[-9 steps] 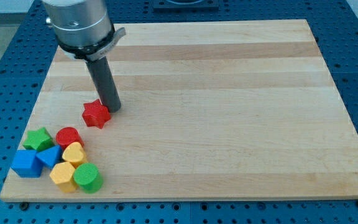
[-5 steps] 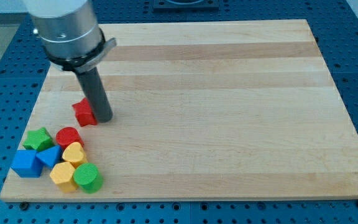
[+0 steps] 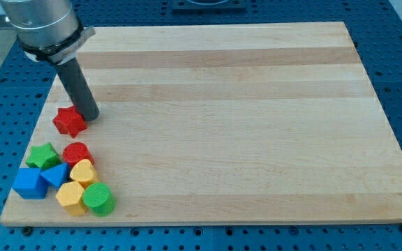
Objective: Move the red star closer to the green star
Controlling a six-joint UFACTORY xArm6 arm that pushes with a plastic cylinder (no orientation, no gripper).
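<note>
The red star (image 3: 69, 121) lies on the wooden board near its left edge. My tip (image 3: 89, 116) touches the star's right side, just to its upper right. The green star (image 3: 45, 155) lies below the red star, toward the view's bottom left, with a gap of bare board between them. The rod rises from the tip toward the view's top left.
A cluster sits at the board's bottom left beside the green star: a red cylinder (image 3: 77, 153), a blue cube (image 3: 30, 183), a blue triangular block (image 3: 55, 175), two yellow blocks (image 3: 84, 171) (image 3: 70, 196) and a green cylinder (image 3: 99, 199). The board's left edge (image 3: 39, 115) is close.
My tip has moved left across the board and pushed the red star left with it. The star now lies nearer the board's left edge, above the green star.
</note>
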